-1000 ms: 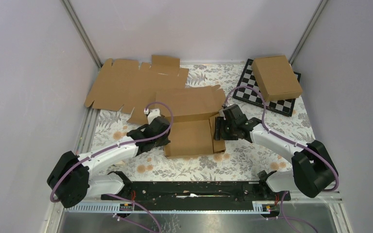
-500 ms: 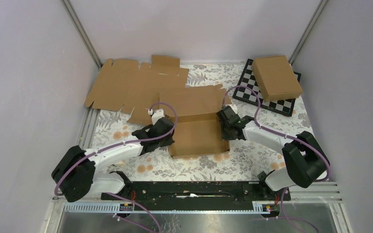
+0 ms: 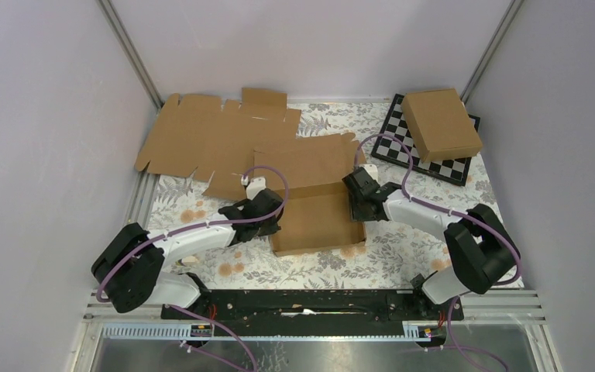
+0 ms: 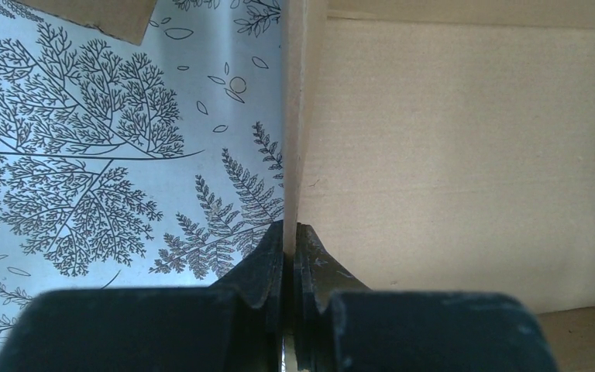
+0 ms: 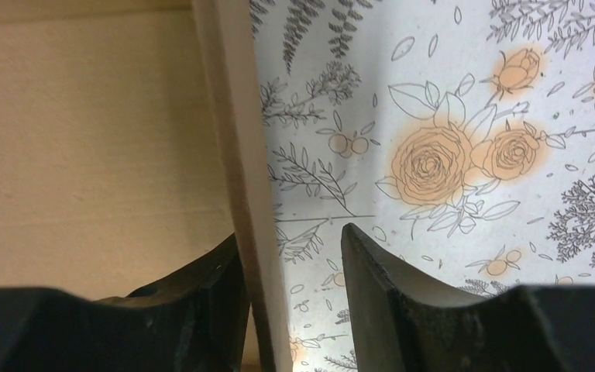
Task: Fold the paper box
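The paper box (image 3: pixel 315 221) sits in the middle of the bench (image 3: pixel 410 252). The left gripper (image 4: pixel 289 246) pinches its left wall. The right gripper (image 5: pixel 288 246) straddles the right wall, fingers spread.

Left gripper (image 4: pixel 289 256) clamped on paper box (image 4: pixel 449 155) wall

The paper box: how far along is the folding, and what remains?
Done: side walls of the paper box stand upright. In hand: the left claw pinches the left wall; the right claw straddles the right wall, open. Left: the lid panel lies open behind.
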Controlling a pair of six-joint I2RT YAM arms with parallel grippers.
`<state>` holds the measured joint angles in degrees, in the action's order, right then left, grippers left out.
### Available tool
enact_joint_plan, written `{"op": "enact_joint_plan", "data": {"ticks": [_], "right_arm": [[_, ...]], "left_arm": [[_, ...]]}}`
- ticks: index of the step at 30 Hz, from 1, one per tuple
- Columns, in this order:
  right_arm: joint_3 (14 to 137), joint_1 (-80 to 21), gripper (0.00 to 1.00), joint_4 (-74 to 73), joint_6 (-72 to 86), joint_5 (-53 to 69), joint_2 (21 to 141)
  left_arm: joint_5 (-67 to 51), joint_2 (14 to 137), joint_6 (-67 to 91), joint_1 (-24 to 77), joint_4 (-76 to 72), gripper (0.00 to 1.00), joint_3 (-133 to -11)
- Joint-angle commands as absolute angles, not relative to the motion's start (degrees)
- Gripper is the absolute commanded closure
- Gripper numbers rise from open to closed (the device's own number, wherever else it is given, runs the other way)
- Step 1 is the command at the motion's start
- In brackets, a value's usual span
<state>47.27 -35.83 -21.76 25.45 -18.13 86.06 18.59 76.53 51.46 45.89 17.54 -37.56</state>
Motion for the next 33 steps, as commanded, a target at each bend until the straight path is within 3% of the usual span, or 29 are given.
{"op": "enact_joint_plan", "data": {"ticks": [1, 5, 11, 15, 16, 19, 20, 23, 27, 30, 33], "right_arm": [[50.72, -35.46, 0.48, -19.85, 25.49, -19.13, 86.65], [51.68, -34.83, 0.47, -19.32, 24.93, -16.32, 87.38], [52.39, -34.77, 0.69, -20.7, 23.98, -18.71, 90.17], [52.66, -34.76, 0.68, -21.53, 23.82, -18.43, 92.13], [52.58, -34.79, 0.71, -21.49, 23.96, -18.5, 92.19], [52.29, -34.73, 1.0, -21.51, 24.33, -19.54, 91.6], [52.15, -34.8, 1.0, -21.48, 24.29, -19.79, 91.33], [51.96, -34.8, 0.98, -21.5, 24.13, -19.36, 90.59], [51.2, -34.78, 0.75, -21.49, 23.94, -18.03, 88.81], [50.67, -34.8, 0.58, -21.4, 23.46, -17.81, 87.04], [50.46, -34.75, 0.51, -21.26, 23.23, -17.71, 85.86]], "left_arm": [[20.75, 77.14, 50.59, 46.48, 17.59, 1.0, -39.67], [21.23, 77.6, 50.73, 46.73, 18.03, 1.0, -39.94], [21.38, 77.4, 50.8, 46.93, 18.17, 0.98, -40.07], [21.66, 77.35, 49.98, 47.01, 18.23, 0.91, -40.32], [21.82, 77.35, 49.86, 47.02, 18.42, 0.86, -40.47], [22.94, 77.26, 48.85, 47.02, 19.73, 0.69, -41.17], [23.54, 76.99, 48.41, 47.02, 20.41, 0.63, -41.52], [24.67, 75.52, 46.4, 47.02, 21.19, 0.48, -42.16], [25.28, 74.01, 44.63, 46.53, 22.09, 0.35, -43.44], [25.24, 73.22, 42.85, 46.17, 22.58, 0.32, -44.51], [24.85, 73.57, 41.23, 46.01, 22.95, 0.35, -45.78]]}}
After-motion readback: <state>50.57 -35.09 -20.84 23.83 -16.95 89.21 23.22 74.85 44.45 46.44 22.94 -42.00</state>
